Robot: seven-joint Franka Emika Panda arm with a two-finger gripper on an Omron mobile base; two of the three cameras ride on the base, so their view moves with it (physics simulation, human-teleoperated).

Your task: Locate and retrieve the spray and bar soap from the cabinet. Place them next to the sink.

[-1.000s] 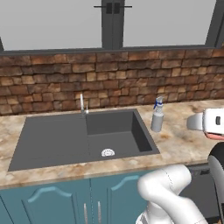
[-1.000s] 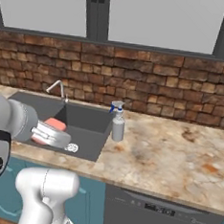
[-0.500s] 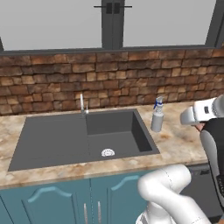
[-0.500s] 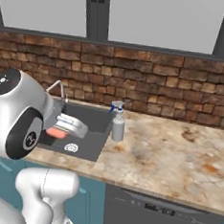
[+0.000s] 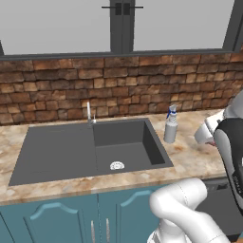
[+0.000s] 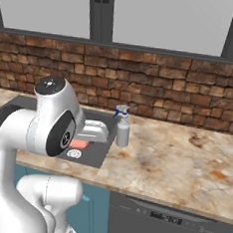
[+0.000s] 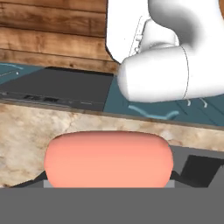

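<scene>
The spray bottle (image 5: 170, 129) is already stood upright on the counter (image 6: 184, 159) just right of the sink (image 5: 57, 152), so half the task is judged done. The step in hand is the carrying of the bar soap (image 7: 108, 159) to the same spot. In the hand view the soap is seen pinched between the gripper's (image 7: 109, 183) fingers, which are closed on its two sides. In the right base view the soap (image 6: 78, 144) is seen as an orange patch low beside the arm, over the right part of the sink and left of the bottle

Next move, as judged: the hand is to be carried over the bare counter near the bottle, lowered until the soap rests flat, and only then released. The bottle should not be knocked

Compared with half a second ago: the arm has been swung further round; in the right base view the soap is now closer to the bottle. The bottle itself is unmoved
</scene>
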